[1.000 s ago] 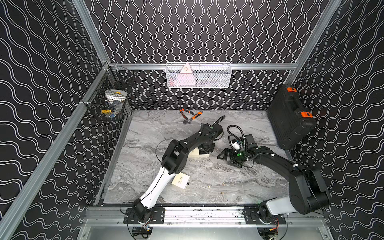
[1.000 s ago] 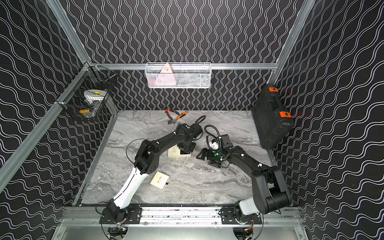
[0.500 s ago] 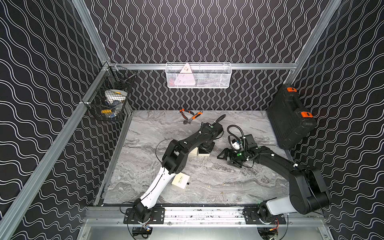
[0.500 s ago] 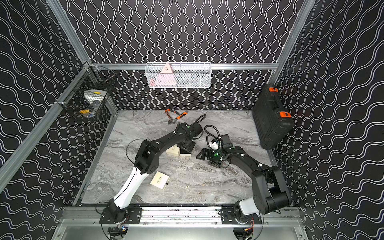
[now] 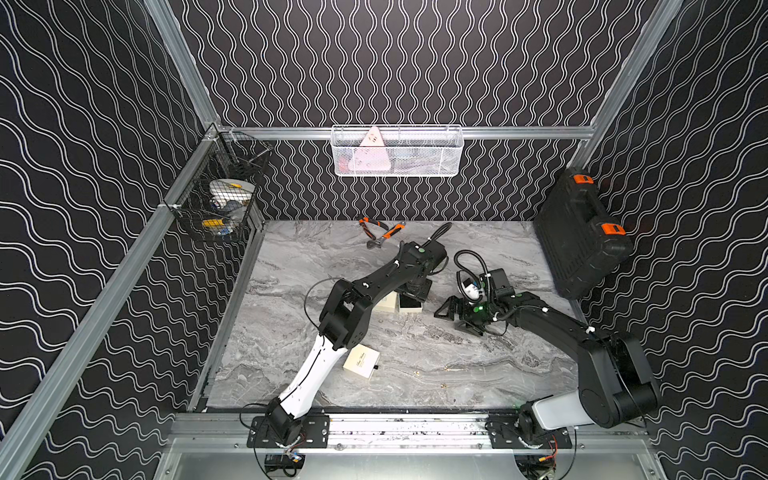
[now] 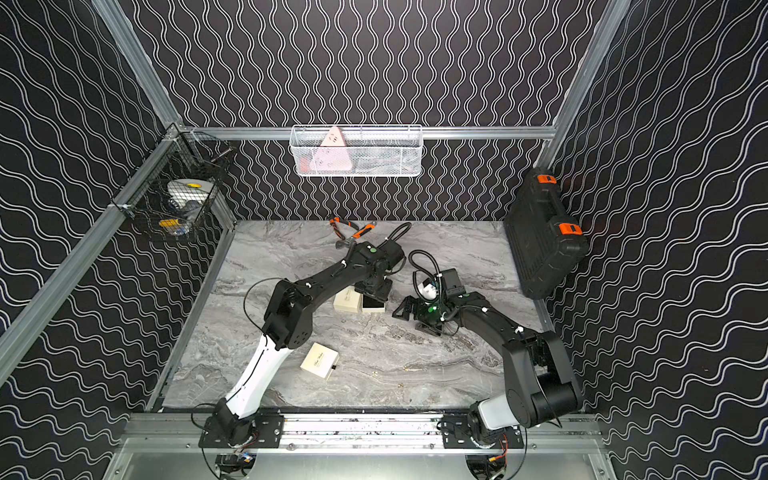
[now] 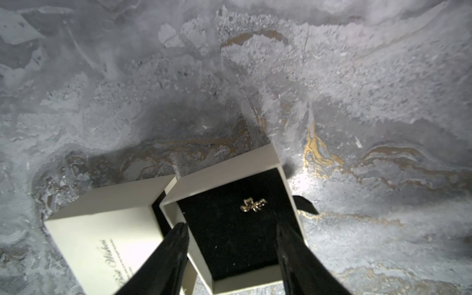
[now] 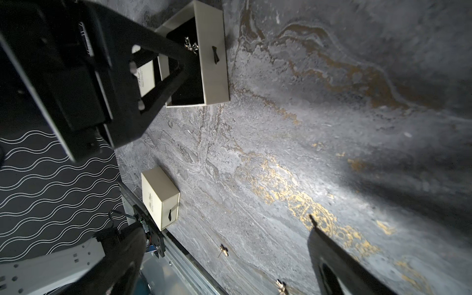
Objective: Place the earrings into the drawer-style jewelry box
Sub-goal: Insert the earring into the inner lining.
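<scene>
Your left gripper [image 7: 232, 229]: jaws spread above the pulled-out drawer [image 7: 229, 173], pinching nothing.
Earrings: one bow-shaped earring [image 7: 253, 205] lies on the drawer's black lining — three loose earrings [image 8: 224, 251] rest on the marble table [image 8: 332, 127], well apart from it.
Your right gripper [image 5: 451, 318]: spread wide, empty.

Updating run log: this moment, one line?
left pincer open above drawer | one earring inside | right pincer open | other earrings on table
</scene>
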